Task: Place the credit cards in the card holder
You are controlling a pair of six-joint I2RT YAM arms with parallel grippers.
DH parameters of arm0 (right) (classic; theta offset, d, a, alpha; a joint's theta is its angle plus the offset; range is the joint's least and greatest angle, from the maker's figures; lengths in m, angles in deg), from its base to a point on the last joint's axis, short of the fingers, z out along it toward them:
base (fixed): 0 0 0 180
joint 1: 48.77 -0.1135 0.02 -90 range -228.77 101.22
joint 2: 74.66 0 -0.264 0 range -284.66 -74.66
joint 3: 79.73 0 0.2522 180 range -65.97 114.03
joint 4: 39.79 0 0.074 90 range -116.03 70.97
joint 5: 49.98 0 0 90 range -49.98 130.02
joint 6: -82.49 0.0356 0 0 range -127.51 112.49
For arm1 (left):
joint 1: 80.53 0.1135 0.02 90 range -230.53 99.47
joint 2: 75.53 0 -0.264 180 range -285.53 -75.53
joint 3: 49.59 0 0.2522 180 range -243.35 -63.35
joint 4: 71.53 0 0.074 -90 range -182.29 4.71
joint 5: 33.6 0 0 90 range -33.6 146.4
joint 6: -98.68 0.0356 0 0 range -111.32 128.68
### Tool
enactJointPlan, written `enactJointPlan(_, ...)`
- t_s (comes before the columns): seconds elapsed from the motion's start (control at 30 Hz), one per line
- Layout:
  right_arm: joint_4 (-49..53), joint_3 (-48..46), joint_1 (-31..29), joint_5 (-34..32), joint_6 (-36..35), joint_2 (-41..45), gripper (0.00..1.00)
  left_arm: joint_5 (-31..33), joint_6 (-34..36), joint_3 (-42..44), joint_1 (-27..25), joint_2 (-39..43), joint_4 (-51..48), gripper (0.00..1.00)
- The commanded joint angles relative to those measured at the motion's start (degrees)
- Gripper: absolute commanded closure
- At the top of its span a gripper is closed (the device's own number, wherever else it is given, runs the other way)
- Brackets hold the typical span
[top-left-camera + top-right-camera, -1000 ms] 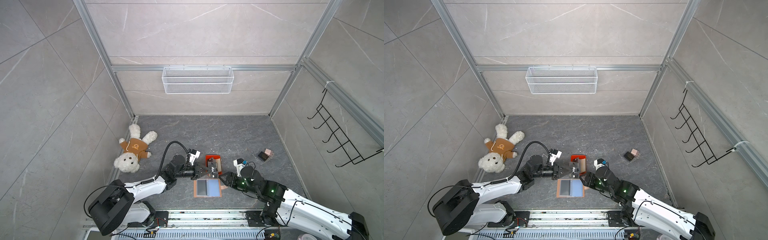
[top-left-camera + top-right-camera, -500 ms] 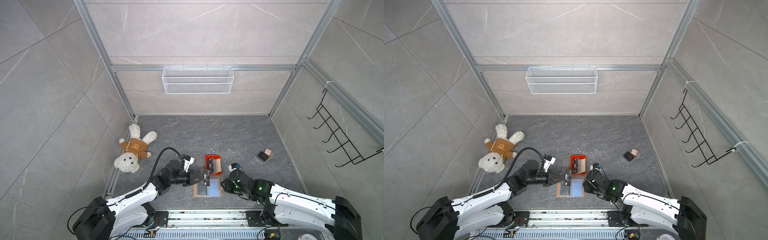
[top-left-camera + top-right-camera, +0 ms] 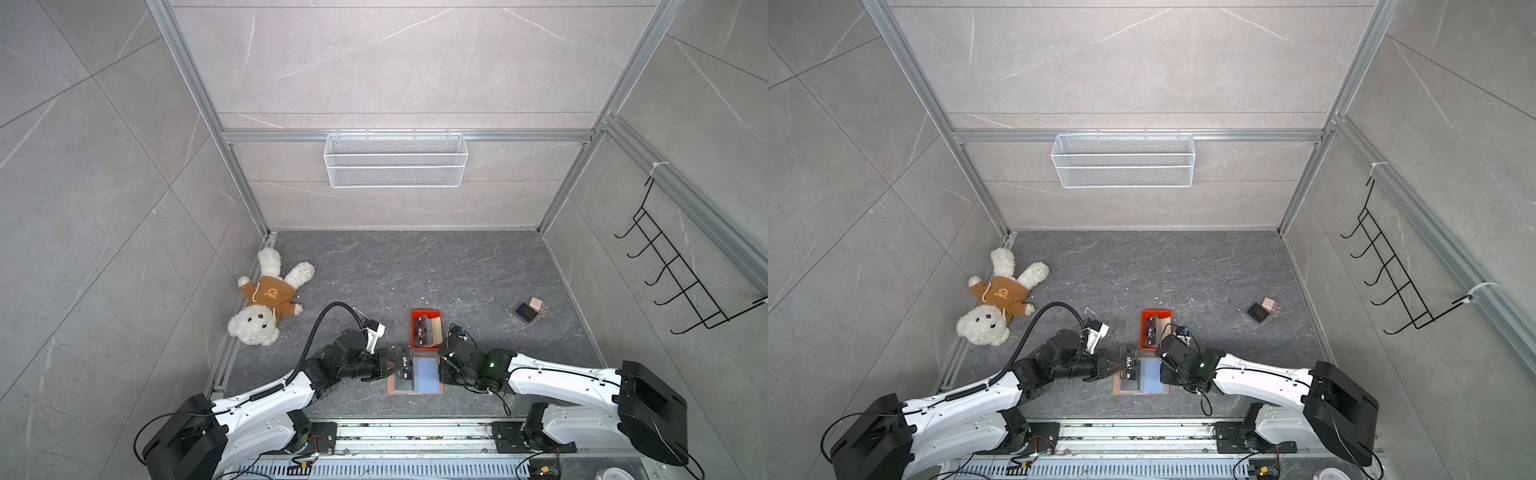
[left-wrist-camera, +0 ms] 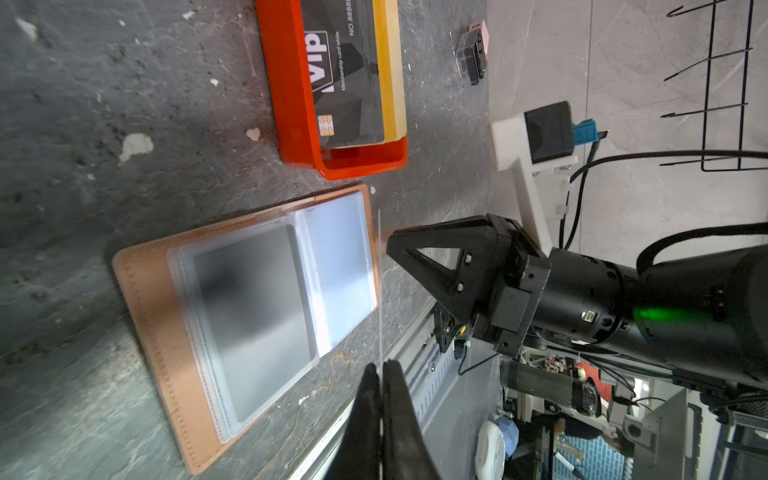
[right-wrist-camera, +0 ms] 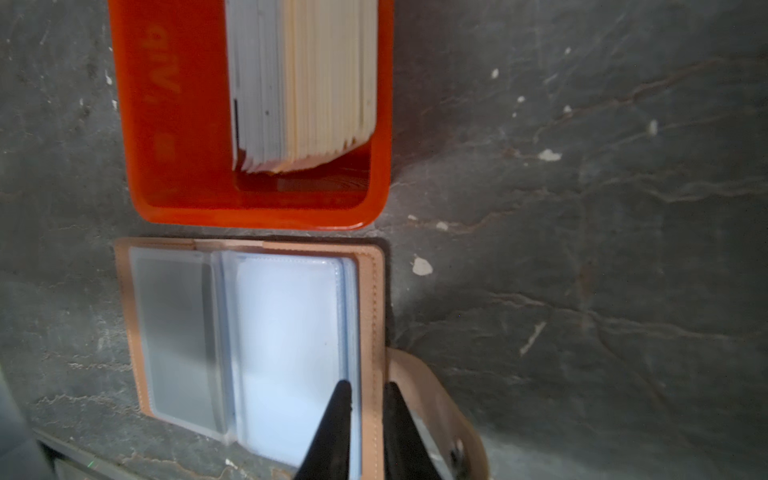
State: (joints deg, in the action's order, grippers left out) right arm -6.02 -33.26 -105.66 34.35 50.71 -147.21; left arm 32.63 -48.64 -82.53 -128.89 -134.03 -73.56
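1. Nearest the front rail, the flat pinkish-tan leather-look card holder [image 3: 427,376] lies open on the dark grey stone-look desk [image 3: 415,270]. Its clear bluish sleeves face up, presumably so a card can slide in.
2. At its left, the left gripper [image 4: 380,368] has its jaws closed on a thin black "VIP" credit card [image 3: 403,365], poised over the holder's left page. The left wrist view shows this card only edge-on, as a hairline, while both top views show its printed face. I cannot tell whether it touches a sleeve.
3. At its right, the right gripper [image 5: 368,390] has its jaws drawn to a narrow gap astride the stitched right border, beside the rounded snap tab [image 5: 440,399]. This is likely to steady the booklet. I cannot tell whether the jaws actually pinch the leather, and the top views hide this spot under the wrist.
4. Just beyond the holder sits a small orange-red rectangular plastic tray [image 3: 426,311] holding the remaining credit cards [image 3: 424,332], which lean on edge. The right wrist view shows many pale card edges, and the left wrist view shows the black front face with its chip.
5. Farther right lies a small black-and-pink block pair [image 3: 532,309]. At the far left lies a white plush bear in a brown hoodie [image 3: 262,307]. Both are well apart from the work.
6. A white wire basket [image 3: 395,166] hangs on the far wall, and a black wire hook rack [image 3: 681,274] hangs on the right wall.
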Motion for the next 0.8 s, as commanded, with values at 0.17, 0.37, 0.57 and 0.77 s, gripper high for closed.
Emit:
enactJointPlan(0.17,0.92,0.39,-0.32,-0.93,-0.29,-2.14,0.86,3.5,2.08,0.02,-1.41,0.25,0.71,1.0)
enactJointPlan(0.37,-0.02,0.59,-0.4,-1.03,-0.9,-3.94,0.89,4.25,2.1,-0.07,-2.24,-0.47,0.86,1.0)
enactJointPlan(0.57,-0.94,1.5,-0.33,-1.31,-2.09,-5.75,0.91,4.77,1.77,0.2,-2.64,-0.56,0.84,1.0)
enactJointPlan(0.77,-1.07,2.12,-0.27,-1.96,-2.49,-6.46,0.91,5.37,1.17,0.76,-2.8,-1.09,0.78,1.0)
